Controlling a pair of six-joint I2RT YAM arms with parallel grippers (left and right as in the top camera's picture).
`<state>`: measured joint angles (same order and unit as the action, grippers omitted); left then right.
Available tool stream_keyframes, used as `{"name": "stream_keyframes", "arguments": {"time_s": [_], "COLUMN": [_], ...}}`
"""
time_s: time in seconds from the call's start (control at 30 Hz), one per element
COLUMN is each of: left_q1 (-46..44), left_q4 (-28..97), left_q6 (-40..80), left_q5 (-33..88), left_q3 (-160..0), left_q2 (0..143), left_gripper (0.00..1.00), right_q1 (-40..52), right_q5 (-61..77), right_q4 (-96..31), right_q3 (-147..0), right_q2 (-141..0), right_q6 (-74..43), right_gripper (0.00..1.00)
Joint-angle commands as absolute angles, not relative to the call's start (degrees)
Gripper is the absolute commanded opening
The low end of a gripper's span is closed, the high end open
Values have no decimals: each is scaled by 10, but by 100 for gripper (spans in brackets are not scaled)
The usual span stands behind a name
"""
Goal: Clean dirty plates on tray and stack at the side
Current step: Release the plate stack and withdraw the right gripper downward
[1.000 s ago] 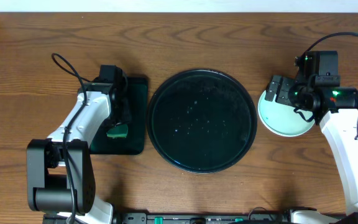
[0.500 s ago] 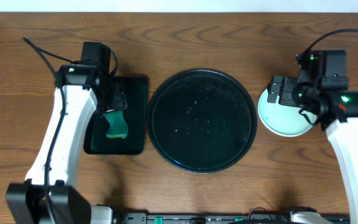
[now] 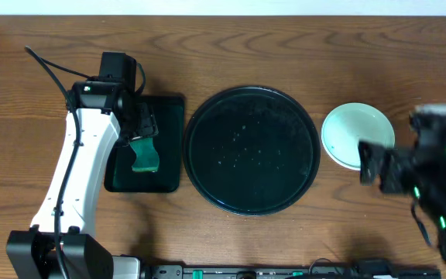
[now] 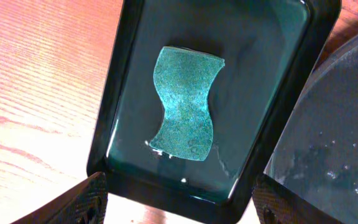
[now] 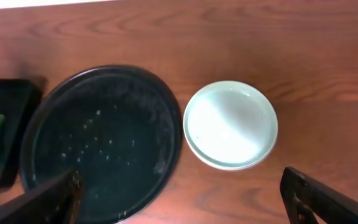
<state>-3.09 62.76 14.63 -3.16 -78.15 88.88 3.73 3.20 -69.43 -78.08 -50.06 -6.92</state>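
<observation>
The large round black tray (image 3: pixel 252 149) lies mid-table, wet with droplets and with no plate on it; it also shows in the right wrist view (image 5: pixel 101 140). A stack of pale mint plates (image 3: pixel 356 136) sits on the table right of the tray, clean on top, seen too in the right wrist view (image 5: pixel 230 124). My right gripper (image 3: pixel 378 167) is open and empty, drawn back below and right of the stack. My left gripper (image 3: pixel 142 124) is open and empty above the green sponge (image 4: pixel 185 102).
The sponge (image 3: pixel 144 153) lies in a small rectangular dark green tray (image 3: pixel 169 108) left of the black tray, shown with its rim in the left wrist view (image 4: pixel 120 87). Bare wood table surrounds everything.
My right arm pulled away from the plate stack toward the lower right, uncovering it. My left arm rose and let go of the sponge, which stays in the green tray.
</observation>
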Motion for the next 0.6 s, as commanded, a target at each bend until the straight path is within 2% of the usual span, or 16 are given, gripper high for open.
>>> {"name": "stream_keyframes", "arguments": {"time_s": [0.0, 0.3, 0.57], "left_q1": [-28, -28, -28], "left_q4": [629, 629, 629], "left_q6": [149, 149, 149], "left_q5": [-35, -35, -35], "left_q3": [-787, -787, -787], "left_q2": [892, 892, 892], "left_gripper": [75, 75, 75], "right_q1": [44, 44, 44], "right_q5": [36, 8, 9], "right_q4": [-743, -870, -756], "right_q3": [-790, -790, -776], "right_q2": [-444, -379, -376], "right_q6": [-62, -40, -11], "right_gripper": [99, 99, 99]}}
